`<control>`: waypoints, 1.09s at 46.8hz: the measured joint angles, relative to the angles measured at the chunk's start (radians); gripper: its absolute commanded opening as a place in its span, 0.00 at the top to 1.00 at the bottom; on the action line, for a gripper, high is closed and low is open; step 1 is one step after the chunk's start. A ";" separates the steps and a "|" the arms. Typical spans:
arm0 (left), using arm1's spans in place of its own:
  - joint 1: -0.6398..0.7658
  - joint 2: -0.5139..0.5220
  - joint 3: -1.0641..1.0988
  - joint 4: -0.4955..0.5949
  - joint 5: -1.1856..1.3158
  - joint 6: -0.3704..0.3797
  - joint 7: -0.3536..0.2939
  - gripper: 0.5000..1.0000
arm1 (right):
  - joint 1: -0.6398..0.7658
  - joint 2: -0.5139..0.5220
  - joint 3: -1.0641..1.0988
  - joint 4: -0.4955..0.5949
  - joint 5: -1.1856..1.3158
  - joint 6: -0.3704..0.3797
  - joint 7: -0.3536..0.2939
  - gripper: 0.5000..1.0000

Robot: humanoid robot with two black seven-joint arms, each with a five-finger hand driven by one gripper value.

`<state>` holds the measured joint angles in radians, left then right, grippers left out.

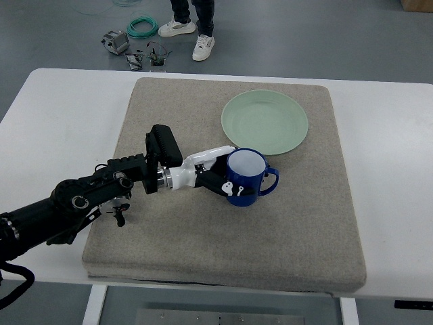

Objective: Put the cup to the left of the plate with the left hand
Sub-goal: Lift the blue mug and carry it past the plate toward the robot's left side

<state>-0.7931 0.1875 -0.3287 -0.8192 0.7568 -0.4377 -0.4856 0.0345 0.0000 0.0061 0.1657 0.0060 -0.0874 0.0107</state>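
- Desk point(61, 101): white, carries all
- Mat point(298, 230): grey, soft, gives some grip under the cup
- Left arm point(74, 200): black, enters from the left edge
- Plate point(264, 122): pale green, far part of the mat
- Cup point(245, 177): blue, white inside, upright, on or just over the mat, near side of the plate, not yet left of it; likely rigid, slick, breakable; handle points right, so hold the body
- Left hand point(220, 177): fingers wrapped round the cup's left wall
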 measured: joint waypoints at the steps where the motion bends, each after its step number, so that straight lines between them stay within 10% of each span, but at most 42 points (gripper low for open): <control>1: -0.002 0.001 -0.001 -0.001 -0.003 0.009 0.000 1.00 | 0.000 0.000 0.000 0.000 0.000 0.000 0.000 0.13; 35: -0.018 0.032 -0.233 0.097 -0.030 0.275 -0.001 1.00 | -0.001 0.000 0.000 0.000 0.000 0.000 0.000 0.13; 51: -0.030 0.033 -0.236 0.228 -0.238 0.286 -0.001 1.00 | 0.000 0.000 0.000 0.000 0.000 0.000 0.000 0.13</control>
<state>-0.8234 0.2206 -0.5647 -0.5909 0.5189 -0.1515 -0.4865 0.0345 0.0000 0.0061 0.1657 0.0059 -0.0874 0.0107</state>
